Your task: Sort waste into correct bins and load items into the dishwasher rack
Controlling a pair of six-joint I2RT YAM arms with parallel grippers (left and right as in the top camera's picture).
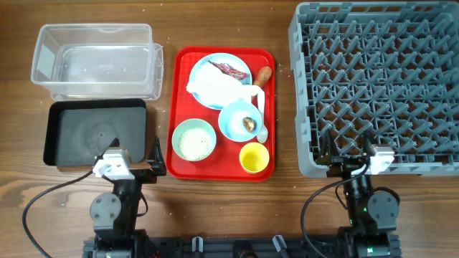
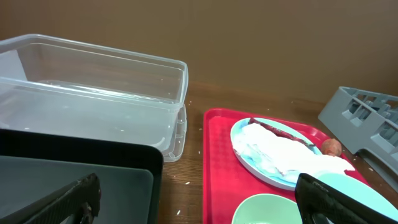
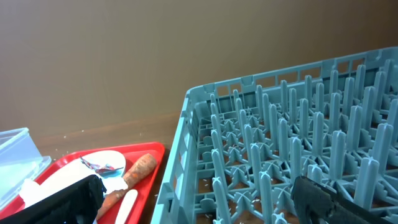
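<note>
A red serving tray (image 1: 176,107) holds a light blue plate (image 1: 240,63) with a crumpled white napkin (image 1: 214,87) and a red wrapper (image 1: 229,69). Beside the plate lie an orange carrot (image 1: 263,74) and a white spoon (image 1: 259,109). A light blue bowl (image 1: 233,120) holds a brown scrap (image 1: 248,123). A pale green bowl (image 1: 194,140) holds rice, and a yellow cup (image 1: 254,158) stands nearby. The clear tub (image 1: 93,61) and the black tray (image 1: 97,132) lie to the left, the grey rack (image 1: 380,86) to the right. My left gripper (image 1: 136,166) (image 2: 199,205) is open and empty. My right gripper (image 1: 348,156) (image 3: 199,202) is open and empty at the rack's front edge.
Loose rice grains lie on the wood between the black tray (image 2: 74,168) and the red tray (image 2: 214,162), and under the rack (image 3: 298,137). The carrot (image 3: 134,174) and spoon (image 3: 124,202) show left of the rack wall. Both arm bases stand at the table's front edge.
</note>
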